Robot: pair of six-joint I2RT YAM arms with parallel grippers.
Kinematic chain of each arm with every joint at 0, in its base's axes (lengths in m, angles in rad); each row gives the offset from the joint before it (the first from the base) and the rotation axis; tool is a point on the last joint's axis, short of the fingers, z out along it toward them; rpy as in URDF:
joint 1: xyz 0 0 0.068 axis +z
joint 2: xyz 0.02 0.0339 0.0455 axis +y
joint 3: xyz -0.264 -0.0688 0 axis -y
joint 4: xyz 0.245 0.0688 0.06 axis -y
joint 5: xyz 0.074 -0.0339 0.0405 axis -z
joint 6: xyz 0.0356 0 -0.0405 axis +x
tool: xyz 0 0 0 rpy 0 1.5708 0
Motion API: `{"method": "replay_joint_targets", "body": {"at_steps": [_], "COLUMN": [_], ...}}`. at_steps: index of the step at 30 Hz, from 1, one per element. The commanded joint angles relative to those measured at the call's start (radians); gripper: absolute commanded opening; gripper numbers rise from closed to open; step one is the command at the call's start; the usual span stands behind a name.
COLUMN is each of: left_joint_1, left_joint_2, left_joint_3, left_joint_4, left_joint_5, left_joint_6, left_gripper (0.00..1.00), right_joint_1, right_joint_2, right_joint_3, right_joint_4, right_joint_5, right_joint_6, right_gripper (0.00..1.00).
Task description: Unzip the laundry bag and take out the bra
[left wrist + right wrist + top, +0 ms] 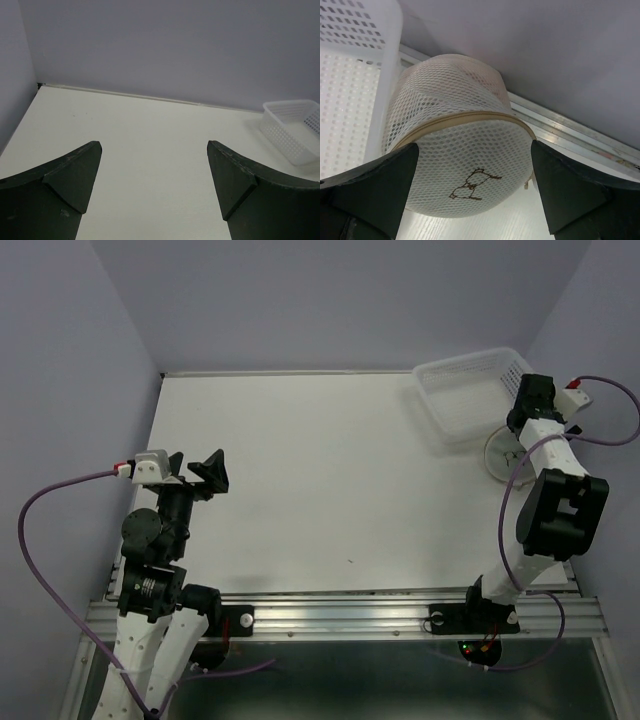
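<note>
One laundry bag (462, 145) — white mesh dome, tan ring rim, small brown stitched mark facing my right wrist camera. Location: far right of the surface (330, 470), against the white basket (350, 100), partly hidden from above by the right arm (557, 508). My right fingers (370, 192): spread wide, framing the bag close up; I cannot tell whether they touch it. My left fingers (55, 192): spread wide, holding nothing — near left of the surface, well apart from the bag.
</note>
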Motion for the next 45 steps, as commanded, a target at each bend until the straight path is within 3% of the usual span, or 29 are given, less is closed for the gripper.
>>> {"method": "replay_joint_targets", "body": {"at_steps": [1, 5, 8, 21, 24, 31, 36, 38, 45], "left_joint_1": [-0.005, -0.005, -0.005, -0.005, -0.005, -0.005, -0.005, -0.005, -0.012], "left_joint_2": [-0.007, -0.005, -0.004, -0.016, -0.022, -0.031, -0.028, -0.027, -0.013], "left_joint_3": [-0.01, -0.012, -0.012, -0.018, -0.018, -0.022, -0.021, -0.019, -0.018], "left_joint_4": [0.057, 0.057, 0.058, 0.058, 0.058, 0.06, 0.063, 0.065, 0.069], "left_joint_5": [0.017, 0.02, 0.026, 0.029, 0.029, 0.031, 0.032, 0.032, 0.037], "left_joint_6": [0.008, 0.006, 0.005, 0.002, 0.0, -0.005, -0.006, -0.005, -0.008], "left_gripper": [0.99, 0.99, 0.99, 0.99, 0.99, 0.99, 0.99, 0.99, 0.99], "right_joint_1": [-0.026, -0.039, -0.091, -0.109, -0.109, -0.118, -0.118, -0.118, -0.106], "right_joint_2": [-0.01, -0.028, -0.03, -0.025, -0.019, -0.063, -0.183, -0.259, -0.474], "right_joint_3": [-0.012, -0.061, -0.085, -0.209, -0.236, -0.308, -0.374, -0.406, -0.578], "right_joint_4": [0.088, 0.158, 0.181, 0.307, 0.307, 0.317, 0.295, 0.266, 0.18], "right_joint_5": [0.056, 0.087, -0.007, -0.262, -0.306, -0.334, -0.338, -0.374, -0.634], "right_joint_6": [-0.019, -0.071, -0.059, -0.128, -0.111, -0.086, -0.078, -0.039, 0.095], "right_gripper": [1.0, 1.0, 1.0, 1.0, 0.9, 0.32, 0.05, 0.01, 0.01]}}
